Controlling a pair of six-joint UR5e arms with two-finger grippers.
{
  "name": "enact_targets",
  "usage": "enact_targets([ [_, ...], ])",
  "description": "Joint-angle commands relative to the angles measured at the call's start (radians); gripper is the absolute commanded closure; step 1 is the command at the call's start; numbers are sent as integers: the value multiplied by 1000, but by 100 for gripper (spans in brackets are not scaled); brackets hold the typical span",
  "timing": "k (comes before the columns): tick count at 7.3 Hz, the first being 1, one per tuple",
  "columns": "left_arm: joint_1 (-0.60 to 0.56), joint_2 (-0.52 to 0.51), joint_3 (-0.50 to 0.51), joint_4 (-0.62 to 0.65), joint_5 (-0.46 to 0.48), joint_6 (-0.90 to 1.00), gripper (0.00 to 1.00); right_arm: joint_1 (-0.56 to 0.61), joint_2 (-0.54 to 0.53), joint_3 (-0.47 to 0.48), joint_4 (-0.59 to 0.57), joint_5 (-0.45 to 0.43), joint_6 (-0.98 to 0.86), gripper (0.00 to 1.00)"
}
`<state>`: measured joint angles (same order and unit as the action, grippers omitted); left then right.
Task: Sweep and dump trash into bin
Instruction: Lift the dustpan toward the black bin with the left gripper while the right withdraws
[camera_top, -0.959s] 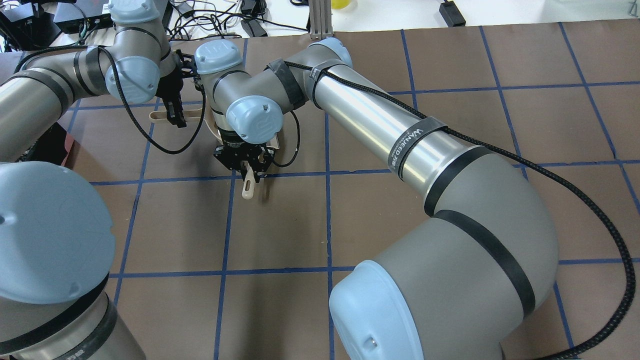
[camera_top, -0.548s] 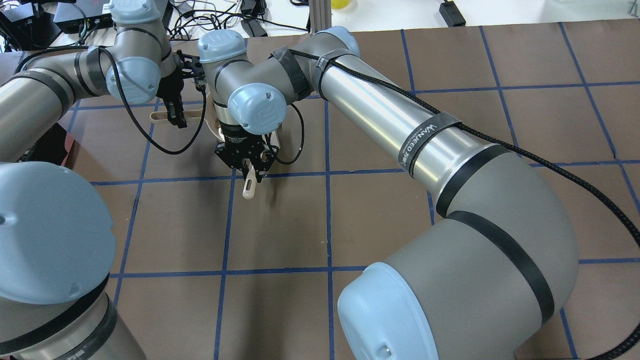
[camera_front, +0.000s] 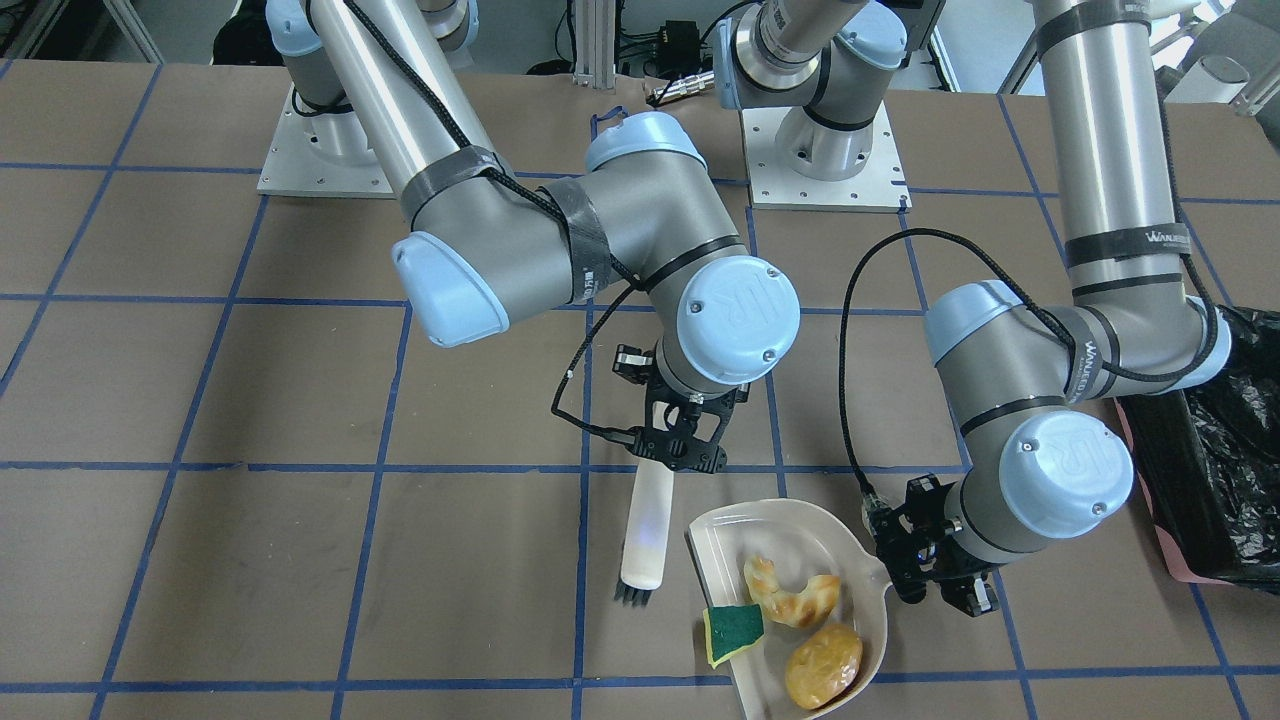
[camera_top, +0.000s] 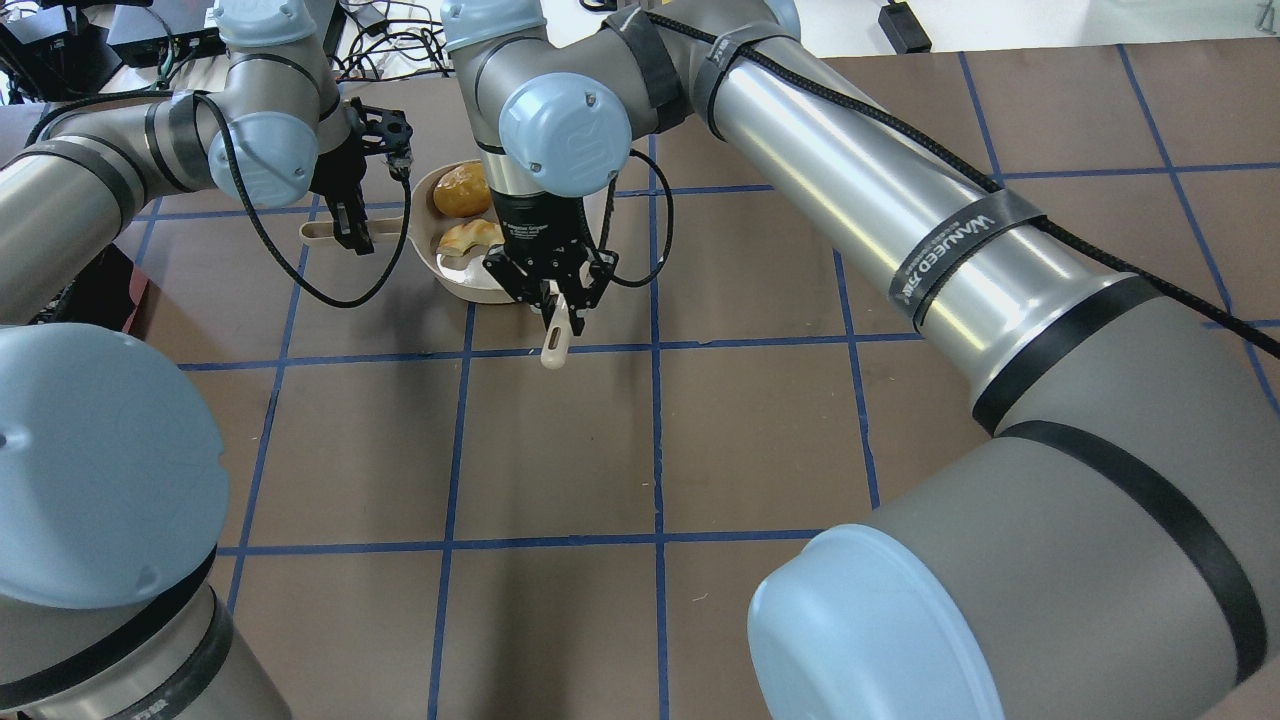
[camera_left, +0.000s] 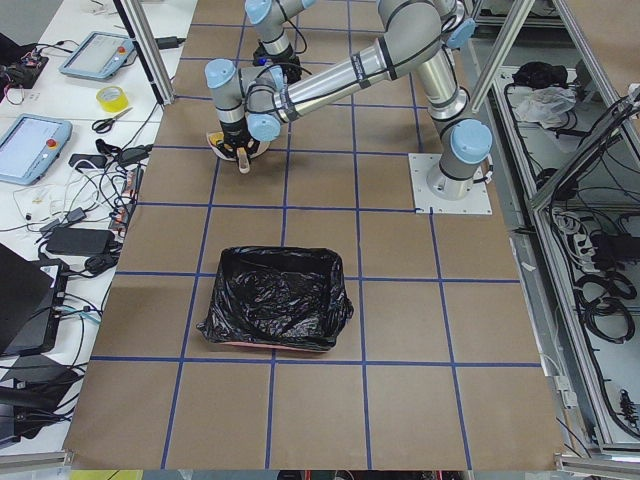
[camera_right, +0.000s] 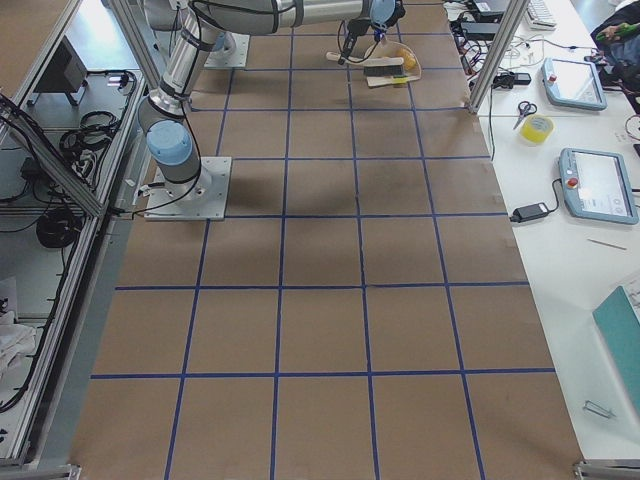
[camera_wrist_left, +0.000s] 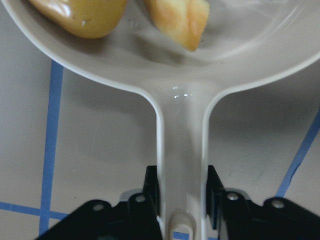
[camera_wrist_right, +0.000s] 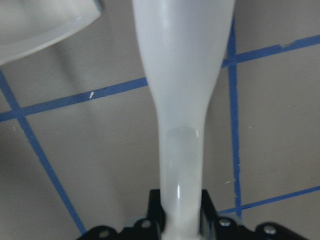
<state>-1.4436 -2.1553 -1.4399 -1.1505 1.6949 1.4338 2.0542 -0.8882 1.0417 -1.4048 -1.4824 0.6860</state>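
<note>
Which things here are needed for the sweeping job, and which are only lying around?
For the job: beige plastic dustpan, white-handled brush, yellow-orange potato-like lump, pale-orange croissant-like piece, green sponge wedge, pink bin lined with black bag.
Lying about: yellow tape roll, small scissors, grey touchscreen tablets.

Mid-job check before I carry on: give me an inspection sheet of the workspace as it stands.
Surface: brown table with blue tape grid; no spills seen.
Job's things: potato lump and croissant piece lie in the dustpan, sponge wedge at its lip; black-lined bin stands apart, further along the table.
Clutter: nothing seen.
Grippers: left gripper shut on the dustpan handle; right gripper shut on the brush, bristles beside the pan's mouth.
Cables: black cable loop at the left wrist, another at the right.
Surroundings: tape roll, scissors and pendants on the side bench.
</note>
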Motion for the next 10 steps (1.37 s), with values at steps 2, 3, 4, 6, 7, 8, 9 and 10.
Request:
enact_targets([
  [2,44,15,0,-2,-56,19,92,-95,-99,107,-23,-104,-155,100],
  [3,63,15,-5,-3,-87,22,92,-151,-150,174,-39,-104,-224,100],
  [4,61,17,-5,-5,-89,22,92,-196,-191,246,-121,-157,-291,100],
  [6,80,31,-4,-3,-95,27,95,-276,-276,326,-141,-216,-391,100],
  [7,116,46,-1,-5,-150,28,95,-323,-320,354,-143,-210,-472,100],
  [8,173,64,6,-27,-188,48,95,-377,-351,375,-145,-202,-529,100],
  [9,234,84,15,-60,-228,68,96,-432,-366,392,-175,-197,-606,100],
  [10,291,107,18,-81,-233,98,96,-495,-367,415,-225,-188,-653,100],
])
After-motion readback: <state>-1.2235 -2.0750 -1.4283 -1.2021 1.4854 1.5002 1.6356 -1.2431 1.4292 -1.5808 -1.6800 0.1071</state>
